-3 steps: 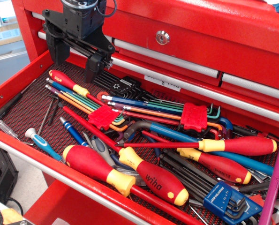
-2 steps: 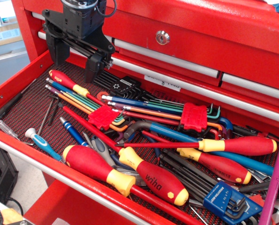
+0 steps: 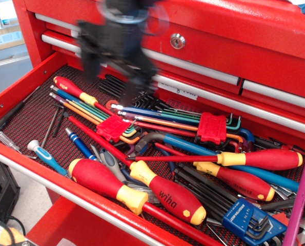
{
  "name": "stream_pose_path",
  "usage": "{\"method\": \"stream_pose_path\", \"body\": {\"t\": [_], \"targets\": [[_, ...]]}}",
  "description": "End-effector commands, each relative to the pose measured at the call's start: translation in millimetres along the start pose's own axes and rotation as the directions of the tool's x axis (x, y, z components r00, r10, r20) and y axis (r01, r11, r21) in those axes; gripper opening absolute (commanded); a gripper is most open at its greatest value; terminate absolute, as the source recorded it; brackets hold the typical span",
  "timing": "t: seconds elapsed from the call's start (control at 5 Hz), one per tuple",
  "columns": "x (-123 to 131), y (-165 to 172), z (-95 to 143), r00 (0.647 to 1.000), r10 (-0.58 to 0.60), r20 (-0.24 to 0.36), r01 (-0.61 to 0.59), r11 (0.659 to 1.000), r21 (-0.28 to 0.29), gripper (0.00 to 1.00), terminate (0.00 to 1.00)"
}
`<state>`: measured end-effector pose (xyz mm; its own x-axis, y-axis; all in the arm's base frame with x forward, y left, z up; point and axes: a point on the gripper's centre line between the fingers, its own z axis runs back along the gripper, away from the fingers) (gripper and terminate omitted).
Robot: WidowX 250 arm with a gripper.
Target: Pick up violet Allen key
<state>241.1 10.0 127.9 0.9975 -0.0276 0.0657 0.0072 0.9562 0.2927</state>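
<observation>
The violet Allen key is a long magenta-violet rod lying loose at the far right end of the open drawer, running from the right edge down towards the bottom of the view. My gripper is black and motion-blurred. It hovers above the back left part of the drawer, far to the left of the key. Its two fingers stand apart with nothing between them.
The red drawer is crowded with tools: big red-and-yellow screwdrivers, thin coloured keys in red holders, a thick blue bent key and a blue holder of black keys. Closed drawers with a lock rise behind.
My gripper has moved to the right along the back of the drawer and is now blurred by motion. The tools have not moved.
</observation>
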Motion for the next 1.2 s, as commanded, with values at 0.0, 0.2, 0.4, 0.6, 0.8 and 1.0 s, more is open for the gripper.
{"method": "stream_pose_path", "body": {"t": [0.0,0.2,0.4,0.6,0.8,1.0], "targets": [[24,-69,60,0.996,-0.022,0.083,0.019,0.999,0.041,1.00,0.00],[30,-117,73,0.997,-0.021,0.075,0.019,1.000,0.022,1.00,0.00],[28,-162,77,0.996,0.064,0.063,-0.065,0.998,0.007,1.00,0.00],[27,-188,75,0.994,0.102,0.037,-0.101,0.995,-0.020,1.00,0.00],[21,-206,64,0.993,0.103,0.058,-0.096,0.989,-0.110,1.00,0.00],[24,-219,51,0.997,0.048,0.061,-0.041,0.994,-0.106,1.00,0.00]]}}
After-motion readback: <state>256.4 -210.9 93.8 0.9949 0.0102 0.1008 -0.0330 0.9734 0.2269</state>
